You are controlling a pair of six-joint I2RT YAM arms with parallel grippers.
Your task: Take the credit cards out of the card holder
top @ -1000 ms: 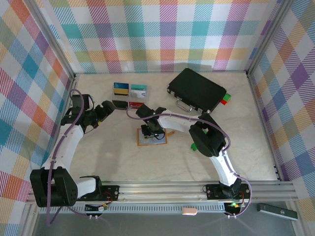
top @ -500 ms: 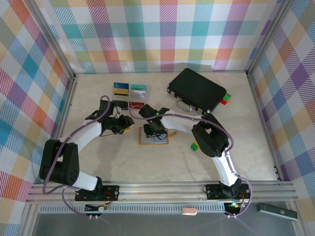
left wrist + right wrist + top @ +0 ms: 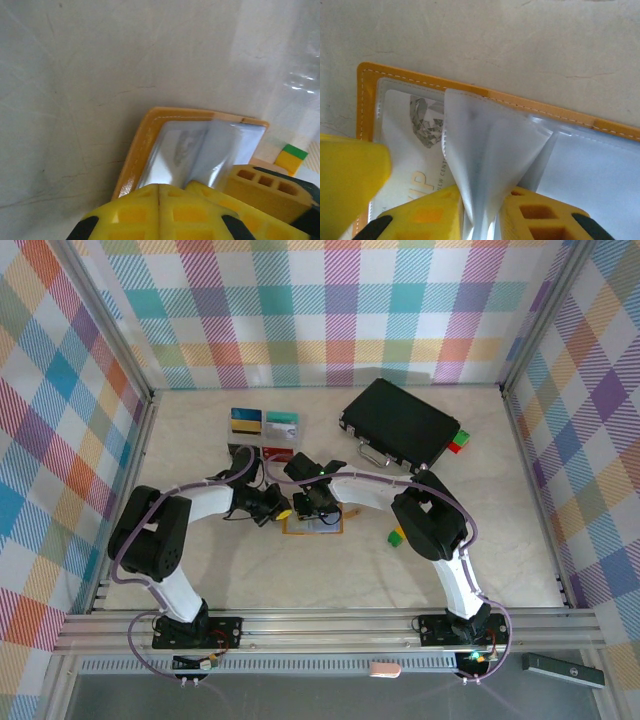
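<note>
Top camera looks down — both wrist cameras hug card holder [image 3: 185, 150].

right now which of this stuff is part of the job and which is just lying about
Job:
holder, its clear sleeve pinched in the right tool
grey-white card inside the holder
blue-yellow card, teal card, red card in a clear tray on the table

Lying about:
black case
green-yellow block
red-green block

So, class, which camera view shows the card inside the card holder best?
Right wrist: the card is close up, its logo and lettering visible through a clear pocket. Left wrist shows it dulled by glare. From the top, the card holder is small and partly covered.
</note>
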